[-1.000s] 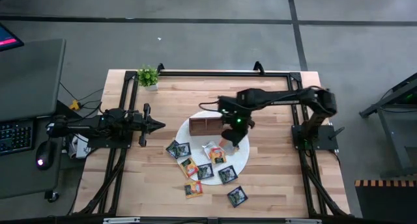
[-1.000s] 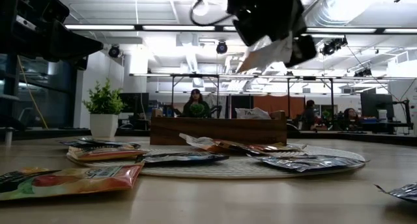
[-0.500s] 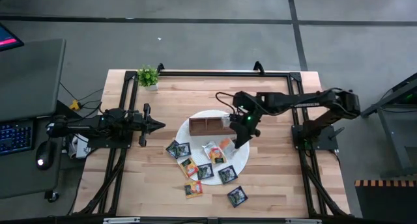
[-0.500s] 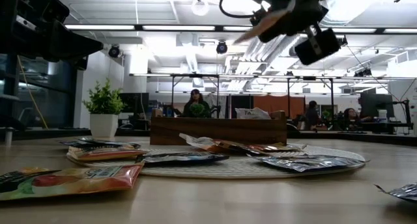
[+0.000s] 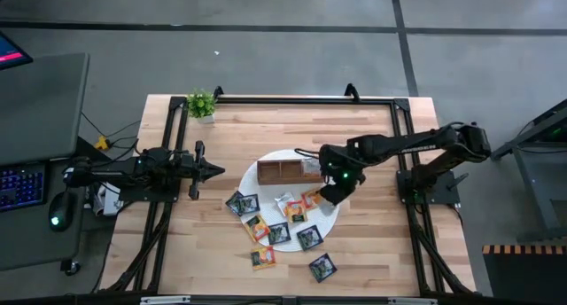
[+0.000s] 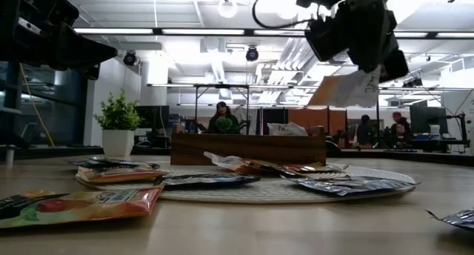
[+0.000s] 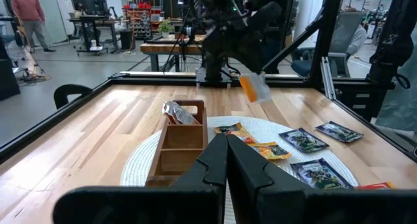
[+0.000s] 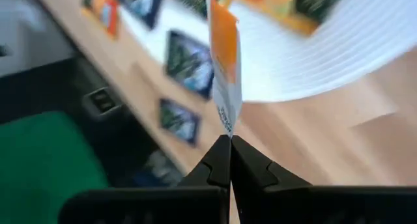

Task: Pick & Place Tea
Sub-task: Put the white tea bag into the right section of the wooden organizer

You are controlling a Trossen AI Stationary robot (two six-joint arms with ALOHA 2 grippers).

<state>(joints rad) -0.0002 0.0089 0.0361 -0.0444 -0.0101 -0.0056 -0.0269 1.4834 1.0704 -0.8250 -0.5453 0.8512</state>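
Lying nearest in the low view, at its lower left, is a crinkled orange-yellow sachet point(image 6: 78, 204) of glossy foil on the pale wooden table point(image 5: 372, 243). Behind it a round white ribbed mat point(image 5: 330, 218) carries more flat square sachets point(image 5: 279, 233), and at its far side stands a brown wooden box point(image 5: 282, 171) with compartments; one crumpled sachet point(image 7: 177, 112) sits in an end compartment.

Above the mat's right part in the high view, the right gripper point(image 8: 225, 140) hangs in the air with its fingers pinched together on a corner of a white-and-orange sachet point(image 8: 223, 68), which dangles clear of everything below. The left gripper point(image 5: 216, 170), fingers pressed together with nothing between them, waits at the left of the table, well apart from the mat.

From above, roughly five dark green sachets, about three orange-yellow ones and one white one lie loose, though overlaps make the count uncertain. A small potted plant point(image 5: 202, 103) stands at the table's upper left corner.
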